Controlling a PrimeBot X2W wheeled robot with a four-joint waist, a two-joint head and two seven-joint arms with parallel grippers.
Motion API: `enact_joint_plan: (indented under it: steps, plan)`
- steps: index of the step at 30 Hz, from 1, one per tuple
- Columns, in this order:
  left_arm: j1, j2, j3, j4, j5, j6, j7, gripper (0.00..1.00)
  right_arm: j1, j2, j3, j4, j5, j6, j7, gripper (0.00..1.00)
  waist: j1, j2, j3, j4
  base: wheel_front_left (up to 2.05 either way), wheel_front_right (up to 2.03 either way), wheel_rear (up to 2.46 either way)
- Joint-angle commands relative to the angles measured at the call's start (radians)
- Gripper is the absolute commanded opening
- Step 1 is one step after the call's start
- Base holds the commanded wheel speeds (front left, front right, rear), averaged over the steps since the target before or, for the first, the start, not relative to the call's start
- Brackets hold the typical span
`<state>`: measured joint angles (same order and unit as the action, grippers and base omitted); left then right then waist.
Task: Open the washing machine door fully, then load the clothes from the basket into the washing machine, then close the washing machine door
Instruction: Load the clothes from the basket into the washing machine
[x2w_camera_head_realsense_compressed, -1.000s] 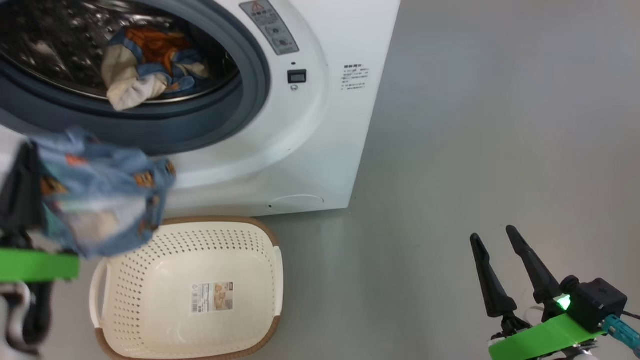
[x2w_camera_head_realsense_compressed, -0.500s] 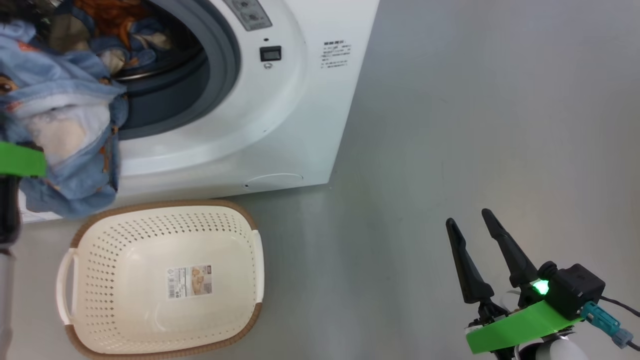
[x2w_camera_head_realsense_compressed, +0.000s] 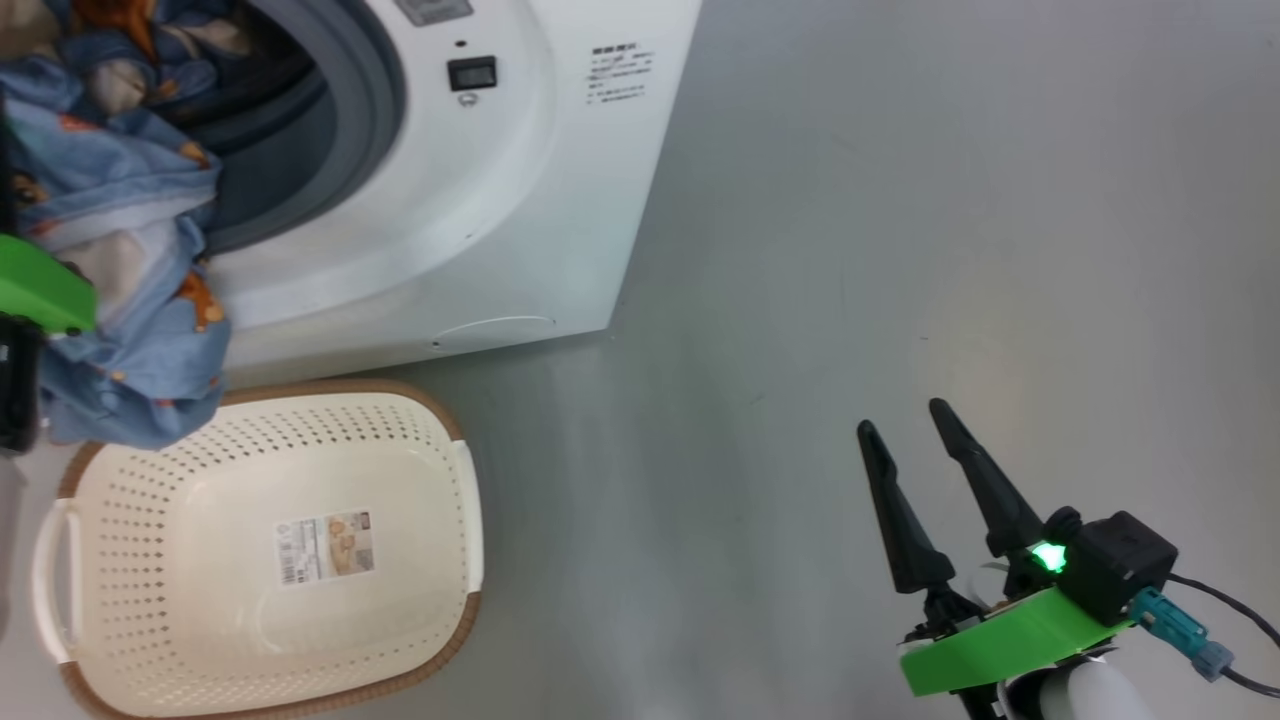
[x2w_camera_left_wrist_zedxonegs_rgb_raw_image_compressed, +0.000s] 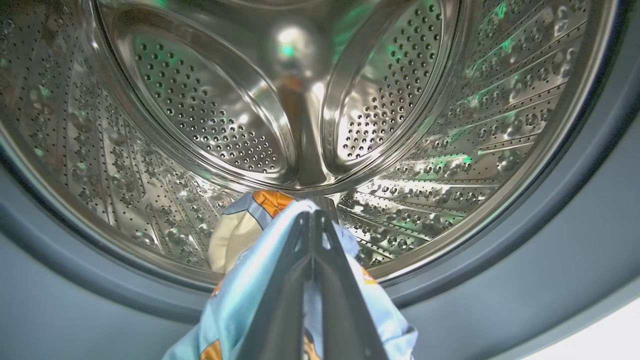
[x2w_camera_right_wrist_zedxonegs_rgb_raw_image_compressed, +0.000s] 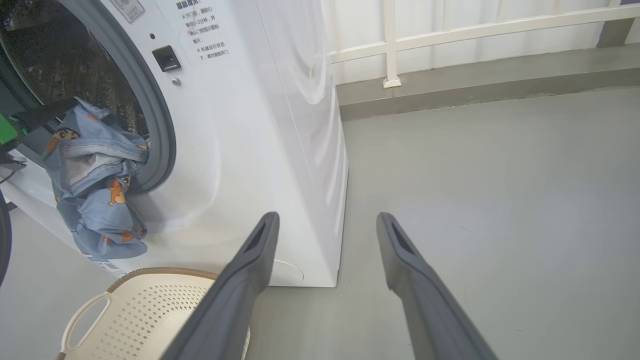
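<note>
The left hand (x2w_camera_left_wrist_zedxonegs_rgb_raw_image_compressed: 312, 220), pinching the last blue clothes (x2w_camera_head_realsense_compressed: 120, 260), hangs at the washer's (x2w_camera_head_realsense_compressed: 520, 200) drum (x2w_camera_left_wrist_zedxonegs_rgb_raw_image_compressed: 200, 100) mouth above the emptied basket (x2w_camera_head_realsense_compressed: 445, 430), the right hand (x2w_camera_head_realsense_compressed: 902, 416) spread idle far right; closing the door remains.

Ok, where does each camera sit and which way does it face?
Head view: on the head, looking down at basket, washing machine, floor; right gripper open.
Left wrist view: that wrist, facing into the drum; left gripper shut on clothes.
Right wrist view: that wrist, facing the machine's corner; own open fingers.
Shared: head and right wrist both show basket, clothes.
</note>
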<state>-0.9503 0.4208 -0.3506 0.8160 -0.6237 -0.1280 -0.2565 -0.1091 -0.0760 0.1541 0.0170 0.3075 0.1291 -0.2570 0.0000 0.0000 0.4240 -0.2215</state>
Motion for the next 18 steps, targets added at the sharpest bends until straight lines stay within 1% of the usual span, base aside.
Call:
enact_joint_plan:
  steps: [1, 7, 8, 11, 16, 18]
  plan:
    - [-0.056, 0.066, -0.008, 0.029, -0.026, -0.003, -0.005, 0.00, -0.024, 0.003, 0.038, -0.022, -0.013, 0.002, -0.005, 1.00, 0.0000, 0.0000, 0.019, -0.022, 0.00, 0.00, 0.00]
    - [-0.131, 0.090, -0.100, 0.128, -0.082, -0.003, 0.006, 0.00, -0.033, 0.011, 0.058, -0.022, -0.015, 0.002, -0.005, 1.00, 0.0000, 0.0000, 0.047, -0.050, 0.00, 0.00, 0.00]
    - [-0.131, 0.090, -0.100, 0.128, -0.082, -0.003, 0.006, 0.00, -0.033, 0.011, 0.058, -0.022, -0.015, 0.002, -0.005, 1.00, 0.0000, 0.0000, 0.047, -0.050, 0.00, 0.00, 0.00]
    - [-0.168, 0.107, -0.140, 0.163, -0.090, -0.003, 0.005, 0.00, -0.039, 0.014, 0.069, -0.022, -0.016, 0.002, -0.005, 1.00, 0.0000, 0.0000, 0.060, -0.065, 0.00, 0.00, 0.00]
    - [-0.240, 0.119, -0.155, 0.190, -0.103, -0.003, -0.003, 0.00, -0.048, 0.019, 0.082, -0.025, -0.016, 0.002, -0.005, 1.00, 0.0000, 0.0000, 0.086, -0.079, 0.00, 0.00, 0.00]
    - [-0.275, 0.132, -0.141, 0.164, -0.088, -0.003, -0.004, 0.00, -0.051, 0.020, 0.085, -0.028, -0.017, 0.002, -0.005, 1.00, 0.0000, 0.0000, 0.099, -0.082, 0.00, 0.00, 0.00]
